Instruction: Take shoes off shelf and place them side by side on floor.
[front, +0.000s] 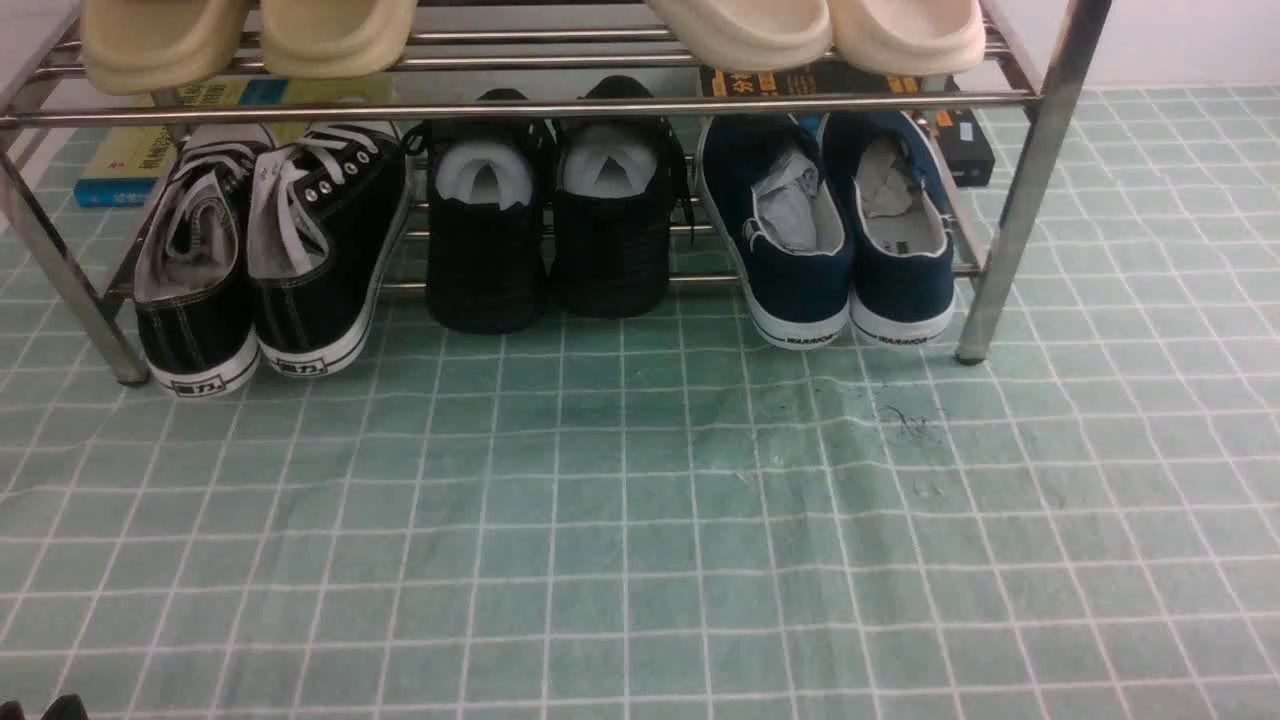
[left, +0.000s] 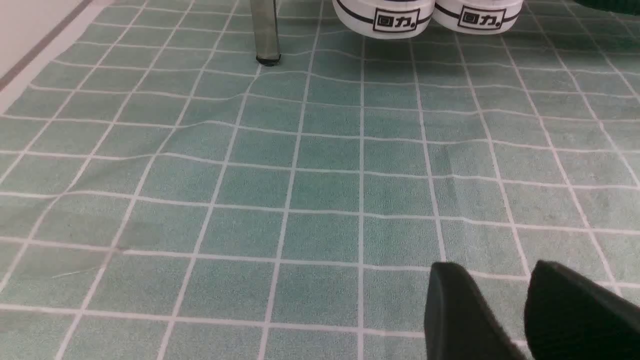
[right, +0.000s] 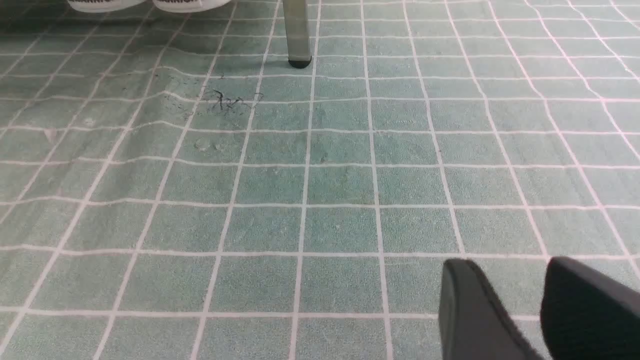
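Observation:
The two navy slip-on shoes (front: 795, 245) (front: 900, 235) stand side by side, heels toward me, at the right end of the steel shelf's (front: 520, 105) lower tier, with crumpled paper inside them. Their white heel soles (right: 105, 4) just show in the right wrist view, beside a shelf leg (right: 297, 35). My left gripper (left: 492, 280) hovers open over the green gridded floor (front: 640, 520), holding nothing. My right gripper (right: 502, 275) is also open and empty above the floor, well short of the shoes. Neither arm shows in the front view beyond a dark tip (front: 62, 708) at the bottom left edge.
Black lace-up sneakers (front: 270, 250) and all-black shoes (front: 550, 220) share the lower tier. Beige slippers (front: 250, 35) (front: 820, 30) sit on the top tier. Books (front: 120, 165) and a black box (front: 965, 140) lie behind. The floor has wrinkles and dark scuffs (front: 910, 420).

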